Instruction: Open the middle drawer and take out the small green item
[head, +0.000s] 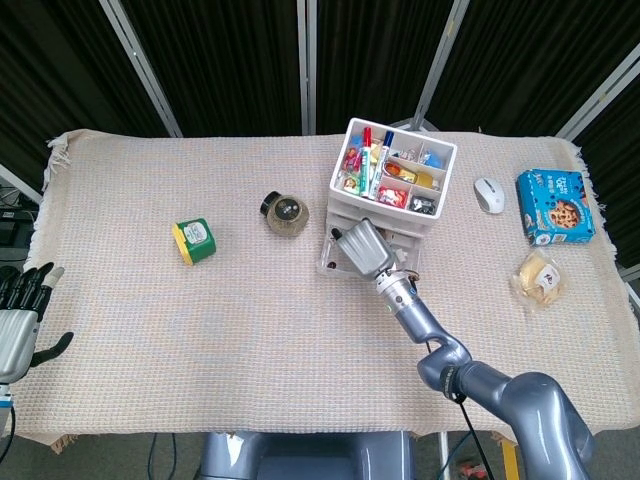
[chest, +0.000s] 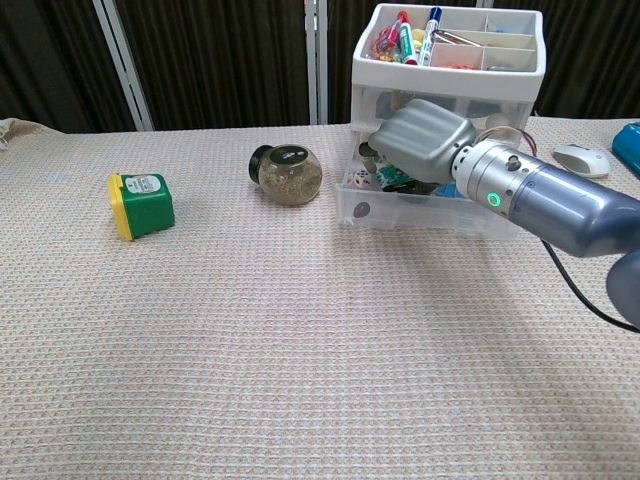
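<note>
A white drawer unit stands at the table's back right, with a tray of pens and clips on top. One of its clear drawers is pulled out toward me and holds small odds and ends. My right hand lies palm down over this drawer, fingers reaching inside and hidden under its grey back. The small green item peeks out beneath the hand; whether the fingers hold it is hidden. My left hand hangs off the table's left edge, fingers spread, holding nothing.
A green and yellow box and a round glass jar sit left of the unit. A white mouse, a blue cookie box and a snack bag lie to its right.
</note>
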